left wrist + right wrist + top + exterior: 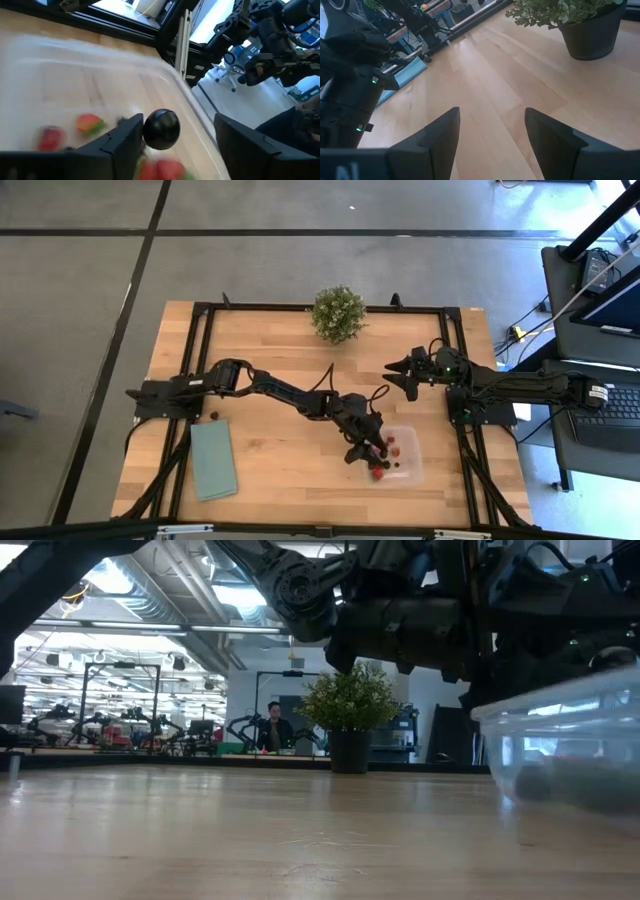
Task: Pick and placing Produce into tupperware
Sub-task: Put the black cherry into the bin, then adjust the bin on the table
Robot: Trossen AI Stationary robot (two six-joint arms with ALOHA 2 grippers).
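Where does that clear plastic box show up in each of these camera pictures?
High view: the tupperware lies lower right, under the left claw.
Low view: at the right edge.
Left wrist view: its clear wall crosses the picture.
Right wrist view: not in it.
Shared landmark: the potted plant.

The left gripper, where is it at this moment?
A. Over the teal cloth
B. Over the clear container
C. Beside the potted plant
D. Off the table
B: in the high view the left gripper hangs over the clear container, and its wrist view shows open fingers with a dark berry between them above red pieces.
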